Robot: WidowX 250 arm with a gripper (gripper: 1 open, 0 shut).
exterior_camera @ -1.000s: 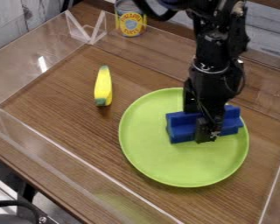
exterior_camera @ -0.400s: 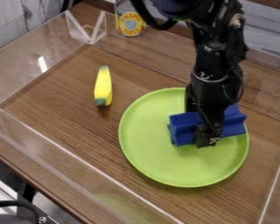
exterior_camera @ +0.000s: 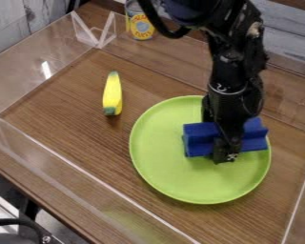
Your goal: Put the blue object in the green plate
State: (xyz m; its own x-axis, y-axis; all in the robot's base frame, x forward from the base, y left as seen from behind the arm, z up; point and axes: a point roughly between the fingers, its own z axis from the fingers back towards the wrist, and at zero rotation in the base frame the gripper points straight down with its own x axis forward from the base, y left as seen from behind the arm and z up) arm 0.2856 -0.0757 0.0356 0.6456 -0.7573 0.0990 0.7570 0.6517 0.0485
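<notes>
1. Gripper (exterior_camera: 223, 148): fingers straddle the block's middle; whether they grip it cannot be told.
2. Blue block (exterior_camera: 254, 139): over the green plate's (exterior_camera: 181, 180) far right part, apparently resting, presumably placed for release.
3. Yellow banana (exterior_camera: 111, 93): left of the plate.

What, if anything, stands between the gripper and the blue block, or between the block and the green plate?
Nothing visible does: the fingers are right at the blue block, which already appears within the green plate's rim.
</notes>
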